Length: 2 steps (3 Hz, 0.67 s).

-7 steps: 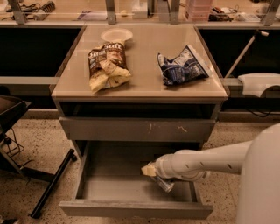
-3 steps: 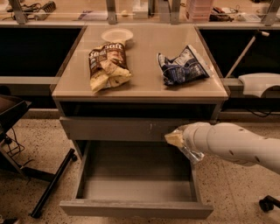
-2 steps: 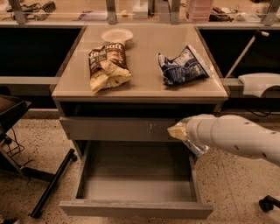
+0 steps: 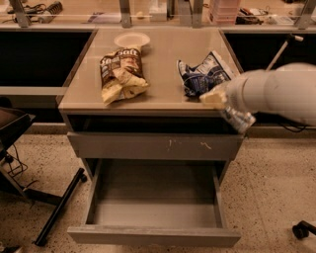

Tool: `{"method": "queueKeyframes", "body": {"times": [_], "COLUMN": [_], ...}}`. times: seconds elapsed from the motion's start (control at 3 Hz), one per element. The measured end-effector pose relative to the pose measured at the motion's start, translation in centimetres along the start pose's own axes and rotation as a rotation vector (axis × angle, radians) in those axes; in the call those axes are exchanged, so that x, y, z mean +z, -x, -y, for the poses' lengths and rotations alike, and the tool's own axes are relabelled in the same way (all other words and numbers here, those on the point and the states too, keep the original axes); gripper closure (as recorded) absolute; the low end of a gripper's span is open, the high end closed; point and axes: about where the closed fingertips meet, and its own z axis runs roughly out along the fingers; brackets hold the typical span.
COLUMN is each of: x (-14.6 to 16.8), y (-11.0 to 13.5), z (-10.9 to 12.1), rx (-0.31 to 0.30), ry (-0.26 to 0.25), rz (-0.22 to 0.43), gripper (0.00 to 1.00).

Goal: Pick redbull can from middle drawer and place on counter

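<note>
Gripper (image 4: 218, 100) is hanging at the front right corner of the counter (image 4: 163, 79), at the tip of the pale arm (image 4: 279, 91) that is reaching in from the right. It is clamping the redbull can (image 4: 238, 118), which is tilting downward beneath the wrist, in the air just off the counter's front edge and touching neither the top nor the cabinet. Below, the middle drawer (image 4: 153, 236) is standing pulled out, its grey floor showing bare. Above it, the drawer front with pale scratch marks (image 4: 148, 146) is sitting closed. On the counter, a brown snack bag (image 4: 121, 74) is lying left of centre, and a dark blue-and-white snack bag (image 4: 202, 74) is lying to the right, just behind the gripper. A small pale plate (image 4: 132, 39) is resting near the back edge. A cluttered bench with metal posts (image 4: 74, 10) is running behind the cabinet.
</note>
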Motion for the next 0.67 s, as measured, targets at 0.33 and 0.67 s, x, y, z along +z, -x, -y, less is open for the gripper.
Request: {"method": "queueKeyframes", "body": {"times": [0.33,0.67], "x": [-1.05,-1.02], "y": [3.42,3.43], "z": [1.52,1.53], "rx": [-0.002,-0.002], "ry": [-0.029,-0.029], "rz": [0.022,0.022], "gripper": [1.0,1.0]}}
